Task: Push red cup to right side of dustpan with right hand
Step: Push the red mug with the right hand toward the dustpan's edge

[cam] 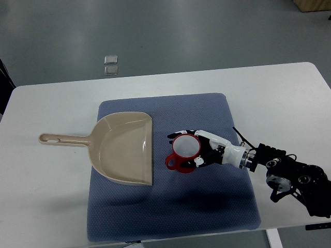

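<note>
Top view shows the right hand (199,150) with fingers (178,135) curled loosely around the red cup (183,152), on the blue mat (227,206) just right of the dustpan (124,147). It should push low and steadily, avoiding tipping.

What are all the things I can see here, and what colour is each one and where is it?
table: 1, white, fills most of the view.
mat: 1, blue-grey, middle of the table.
dustpan: 1, beige, left part of the mat, handle pointing left.
red cup: 1, red with a pale inside, just right of the dustpan.
floor tiles: 2, small and grey, on the floor beyond the table.
right robot hand: 1, black and white, fingers around the red cup.
</note>
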You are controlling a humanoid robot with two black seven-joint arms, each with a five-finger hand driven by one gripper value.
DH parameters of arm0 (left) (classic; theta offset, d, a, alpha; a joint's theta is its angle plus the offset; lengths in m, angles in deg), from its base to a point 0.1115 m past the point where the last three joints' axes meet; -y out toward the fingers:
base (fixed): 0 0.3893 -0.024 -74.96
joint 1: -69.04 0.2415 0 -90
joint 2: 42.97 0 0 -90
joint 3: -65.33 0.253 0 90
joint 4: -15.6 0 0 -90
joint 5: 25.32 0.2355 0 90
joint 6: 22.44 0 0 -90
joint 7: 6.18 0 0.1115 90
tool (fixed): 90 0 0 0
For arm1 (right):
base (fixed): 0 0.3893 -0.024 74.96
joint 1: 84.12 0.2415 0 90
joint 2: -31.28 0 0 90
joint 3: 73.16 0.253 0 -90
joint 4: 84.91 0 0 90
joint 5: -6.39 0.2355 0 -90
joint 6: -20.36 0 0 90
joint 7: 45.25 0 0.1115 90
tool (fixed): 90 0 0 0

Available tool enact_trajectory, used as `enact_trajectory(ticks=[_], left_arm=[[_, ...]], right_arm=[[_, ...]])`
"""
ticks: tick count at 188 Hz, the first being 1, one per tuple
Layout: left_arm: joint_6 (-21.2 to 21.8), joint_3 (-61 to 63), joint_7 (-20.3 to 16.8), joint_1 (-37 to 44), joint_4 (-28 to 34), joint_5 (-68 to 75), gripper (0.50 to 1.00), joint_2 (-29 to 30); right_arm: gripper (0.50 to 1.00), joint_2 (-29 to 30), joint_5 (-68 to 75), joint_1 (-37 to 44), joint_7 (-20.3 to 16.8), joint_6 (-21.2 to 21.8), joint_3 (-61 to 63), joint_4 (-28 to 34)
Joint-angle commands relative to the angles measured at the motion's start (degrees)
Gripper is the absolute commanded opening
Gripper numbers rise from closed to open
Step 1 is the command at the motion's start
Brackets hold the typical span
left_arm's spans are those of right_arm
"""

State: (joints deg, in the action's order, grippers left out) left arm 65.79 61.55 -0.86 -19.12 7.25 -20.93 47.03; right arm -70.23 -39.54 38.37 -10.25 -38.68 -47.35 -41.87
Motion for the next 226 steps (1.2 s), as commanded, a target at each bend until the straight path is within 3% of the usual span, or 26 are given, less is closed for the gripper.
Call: enact_trajectory(ticks=[1, 226], left_arm=[[0.01, 0.0, -0.04, 0.0, 0.0, 0.0, 1.0, 0.0], [0.01, 0.0, -0.04, 0.0, 0.0, 0.0, 1.0, 0.0]], right_arm=[[0.928, 0.35, -0.3, -0.05, 0.0, -0.02, 0.03, 0.02], [0.928, 4.04, -2.58, -0.05, 0.0, -1.69, 0.12, 1.51]])
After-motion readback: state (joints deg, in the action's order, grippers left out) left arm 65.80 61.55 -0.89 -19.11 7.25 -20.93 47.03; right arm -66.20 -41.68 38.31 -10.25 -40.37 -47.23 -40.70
